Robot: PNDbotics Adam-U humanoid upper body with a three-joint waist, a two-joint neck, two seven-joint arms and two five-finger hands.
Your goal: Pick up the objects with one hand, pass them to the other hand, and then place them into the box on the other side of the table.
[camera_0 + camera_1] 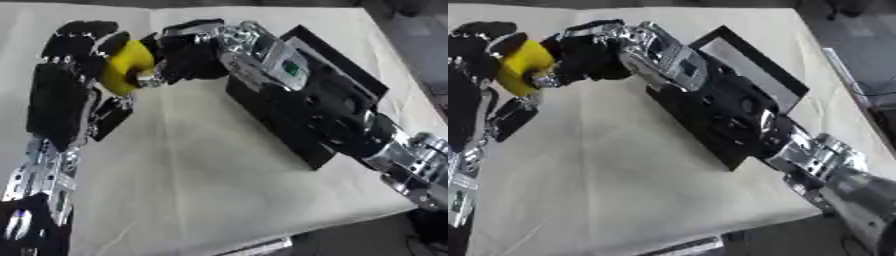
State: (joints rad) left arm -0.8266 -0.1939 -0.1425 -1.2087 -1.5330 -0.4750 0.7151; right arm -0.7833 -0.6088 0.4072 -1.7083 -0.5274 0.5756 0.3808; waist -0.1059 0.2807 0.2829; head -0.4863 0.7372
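A yellow rounded object (127,62) is held up over the table's far left, between both hands. My left hand (61,95) rises from the lower left, with its fingers (83,32) curled over the object's top and left side. My right hand (188,55) reaches across from the right, and its fingers and thumb pinch the object's right side. The black box (280,137) lies on the right half of the table; my right forearm (332,105) passes over it and hides most of its inside.
A cream cloth (210,175) covers the table. The table's front edge (262,245) runs along the bottom and its right edge (833,55) borders dark floor. Bare cloth lies between my left arm and the box.
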